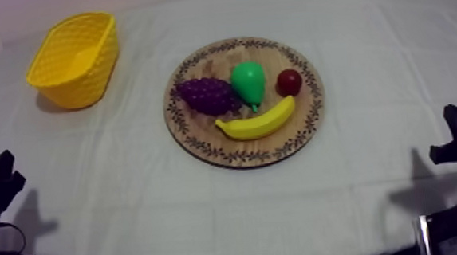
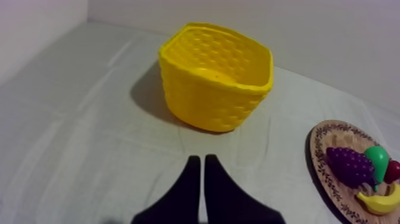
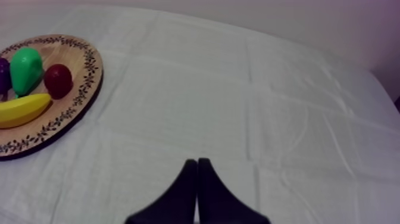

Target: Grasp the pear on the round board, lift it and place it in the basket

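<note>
Pear: green toy pear (image 1: 248, 81) lay near the middle of the round wooden board with a patterned rim (image 1: 201, 144), narrow end toward the board's near edge; not yet lifted.
Neighbours: purple bunch of grapes (image 1: 207, 95) touched it on the side toward the board's left edge; small red fruit (image 1: 289, 82) lay just beside it toward the right edge; yellow banana (image 1: 257, 122) lay across its narrow end.
Basket: yellow woven basket (image 1: 83, 79) stood near the far left corner of the table (image 1: 126, 195), well apart from the board.
Left gripper (image 2: 199, 158): fingers pressed together, nothing held, well above the cloth, facing the basket.
Right gripper (image 3: 197, 161): same, near the table's right edge.
Risk, crowding: little room round the pear; descending fingers could shove the grapes or banana.
Risk, slip: smooth tapered body might squirt from a pinch taken near the narrow end.
Risk, delivery: a low carry could knock the basket wall.
</note>
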